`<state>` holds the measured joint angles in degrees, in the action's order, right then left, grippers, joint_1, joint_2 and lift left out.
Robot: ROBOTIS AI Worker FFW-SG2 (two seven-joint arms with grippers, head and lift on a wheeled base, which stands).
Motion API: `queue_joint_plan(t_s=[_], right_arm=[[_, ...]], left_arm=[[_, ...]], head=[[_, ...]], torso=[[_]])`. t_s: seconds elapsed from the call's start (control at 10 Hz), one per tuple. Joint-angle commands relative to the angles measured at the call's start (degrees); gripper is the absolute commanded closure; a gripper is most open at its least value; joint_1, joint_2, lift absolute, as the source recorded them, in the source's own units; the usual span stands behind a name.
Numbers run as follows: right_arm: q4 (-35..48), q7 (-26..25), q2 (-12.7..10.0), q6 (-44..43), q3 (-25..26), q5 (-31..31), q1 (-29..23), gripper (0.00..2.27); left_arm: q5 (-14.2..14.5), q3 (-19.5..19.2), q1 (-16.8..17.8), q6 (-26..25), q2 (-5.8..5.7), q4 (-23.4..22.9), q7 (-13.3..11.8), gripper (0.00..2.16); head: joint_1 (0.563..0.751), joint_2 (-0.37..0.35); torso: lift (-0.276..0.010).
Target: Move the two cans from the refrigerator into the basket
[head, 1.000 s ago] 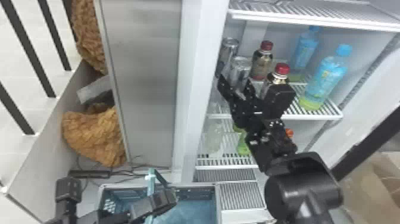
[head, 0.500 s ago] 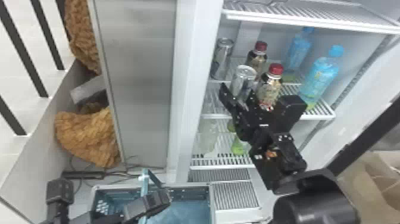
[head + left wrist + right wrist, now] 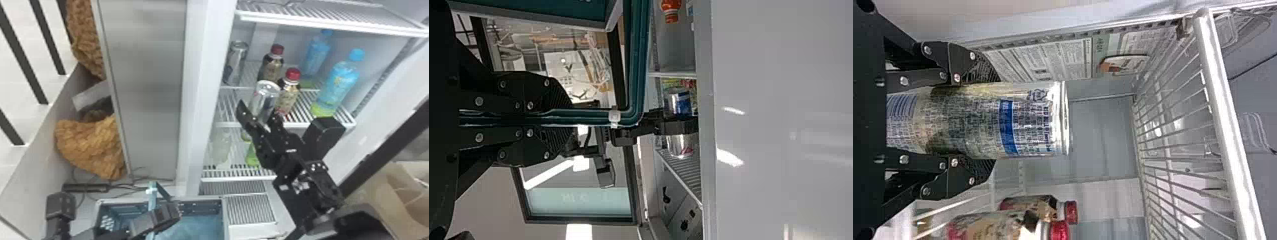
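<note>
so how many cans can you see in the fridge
2. One stands on the middle shelf near its left side, farther back; the front can is nearer, between the fingers of the right hand. More could be hidden behind things.

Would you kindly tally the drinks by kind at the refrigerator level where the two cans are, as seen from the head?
Cans: 2, one of them in the right tool
Red-capped bottles: 2
Blue-capped bottles: 2
Total: 6
</note>
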<state>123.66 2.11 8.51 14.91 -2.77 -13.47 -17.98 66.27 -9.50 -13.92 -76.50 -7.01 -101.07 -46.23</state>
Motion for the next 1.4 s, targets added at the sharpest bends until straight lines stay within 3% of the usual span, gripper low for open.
queue_joint_plan(t_s=[0.0, 0.7, 1.3], right_arm=[[2.1, 0.1, 0.2, 1.5, -0.2, -0.7, -2.8, 1.19], [12.5, 5.5, 2.2, 12.4, -2.4, -9.0, -12.4, 1.19], [19.6, 12.7, 3.4, 24.6, -0.9, -10.5, -18.2, 1.19]], left_arm=[[0.0, 0.0, 0.0, 0.0, 0.06, -0.1, 0.0, 1.19], [-0.1, -0.1, 0.0, 0.0, 0.24, 0.0, 0.0, 1.19], [-0.1, -0.3, 0.0, 0.0, 0.33, 0.0, 0.0, 1.19]], head=[[0.695, -0.201], [0.695, -0.129], [0.695, -0.062]], torso=[[-0.031], [-0.031], [-0.031]])
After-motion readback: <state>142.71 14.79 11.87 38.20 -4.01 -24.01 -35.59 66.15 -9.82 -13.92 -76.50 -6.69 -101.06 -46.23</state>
